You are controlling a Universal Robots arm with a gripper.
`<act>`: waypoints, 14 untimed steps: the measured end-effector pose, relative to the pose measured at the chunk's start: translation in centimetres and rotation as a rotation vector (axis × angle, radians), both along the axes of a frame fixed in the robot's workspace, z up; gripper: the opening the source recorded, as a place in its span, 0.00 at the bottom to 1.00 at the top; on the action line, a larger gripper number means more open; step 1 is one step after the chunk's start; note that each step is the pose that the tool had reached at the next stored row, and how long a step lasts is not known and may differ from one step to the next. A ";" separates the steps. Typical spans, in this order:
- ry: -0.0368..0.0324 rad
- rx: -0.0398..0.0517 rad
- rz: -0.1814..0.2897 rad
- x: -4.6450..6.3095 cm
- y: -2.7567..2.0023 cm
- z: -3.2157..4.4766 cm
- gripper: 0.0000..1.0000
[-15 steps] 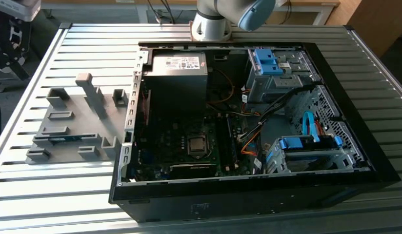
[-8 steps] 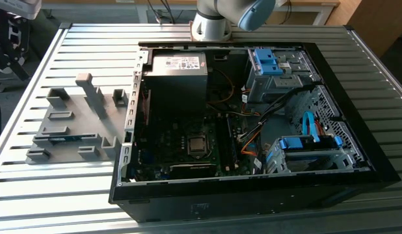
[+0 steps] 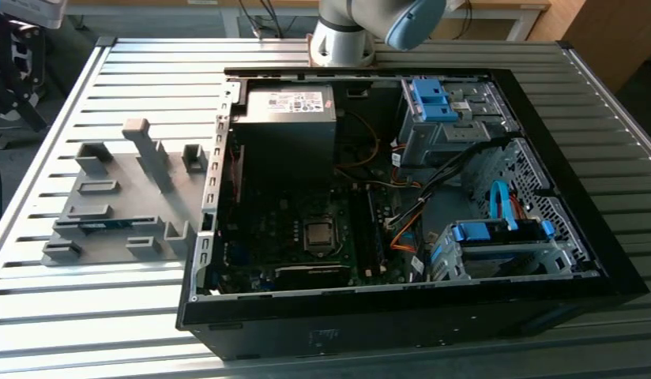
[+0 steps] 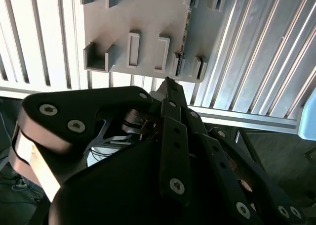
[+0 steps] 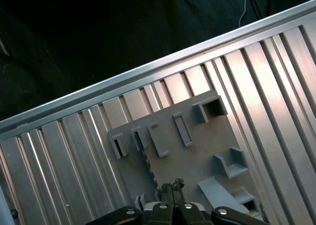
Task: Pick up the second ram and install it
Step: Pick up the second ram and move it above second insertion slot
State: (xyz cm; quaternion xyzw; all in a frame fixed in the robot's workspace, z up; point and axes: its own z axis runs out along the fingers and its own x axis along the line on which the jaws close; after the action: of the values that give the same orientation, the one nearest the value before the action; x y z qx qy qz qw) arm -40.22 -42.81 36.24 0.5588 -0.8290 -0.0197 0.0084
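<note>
A slatted metal bench (image 3: pixel 94 300) is carrying a grey fixture plate (image 3: pixel 126 204), lying under the claw (image 5: pixel 171 186). An open computer case (image 3: pixel 410 304) is sitting beside it, farther from the claw.

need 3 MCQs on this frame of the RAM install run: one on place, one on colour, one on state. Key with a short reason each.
1. Where does the second ram lie?
A. In a motherboard slot
B. On the grey fixture plate, at the exterior view's left of the computer case
C. On top of the power supply

2. What colour are the drive-bay latches?
A. Red
B. Blue
C. Yellow

3. What state is the gripper in?
A. Shut on the ram
B. Wide open
C. Shut, holding nothing

Key:
1 B: in the exterior view the blue strip sits among the plate's blocks, outside the case.
2 B: both latches inside the open case are plainly blue.
3 C: in the first wrist view the fingers meet with nothing between them, above the fixture plate.
</note>
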 end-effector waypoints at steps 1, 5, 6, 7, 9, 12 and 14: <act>-0.0001 0.0000 0.012 0.0 -0.01 -0.02 0.11; -0.0004 0.0000 0.044 0.0 -0.03 -0.05 0.11; -0.0006 0.0001 0.050 0.0 -0.03 -0.07 0.11; -0.0007 0.0001 0.057 0.0 -0.03 -0.09 0.11; -0.0006 0.0001 0.072 0.0 -0.04 -0.13 0.11; -0.0006 0.0001 0.100 0.0 -0.05 -0.18 0.11; -0.0006 0.0000 0.119 0.0 -0.05 -0.20 0.11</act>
State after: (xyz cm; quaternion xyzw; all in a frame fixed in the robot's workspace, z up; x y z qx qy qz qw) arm -40.22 -42.86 36.04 0.6073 -0.7942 -0.0190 0.0093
